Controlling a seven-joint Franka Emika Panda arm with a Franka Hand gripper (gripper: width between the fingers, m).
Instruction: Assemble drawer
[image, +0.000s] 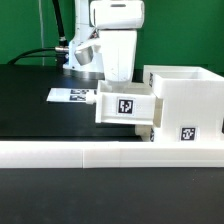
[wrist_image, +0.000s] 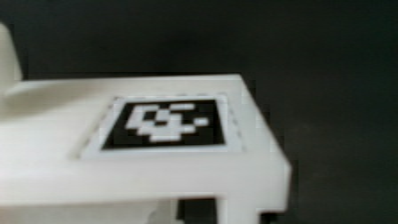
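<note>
The white drawer housing (image: 186, 96) stands at the exterior view's right, with a tag low on its front. A white tray (image: 124, 106) with a square tag sticks out of the housing's upper part toward the exterior view's left, partly inside. My gripper (image: 112, 82) hangs right above and behind the tray's outer end. Its fingertips are hidden behind the tray. The wrist view's lower left is filled by the tray's tagged face (wrist_image: 178, 172), very close and blurred. No finger shows clearly there, so I cannot tell whether the jaws grip it. A second tray is not clearly visible.
The long low white rail (image: 100, 152) runs across the front of the black table. The marker board (image: 73, 97) lies flat at the left behind the tray. A black cable (image: 40, 52) trails at the back left against the green backdrop.
</note>
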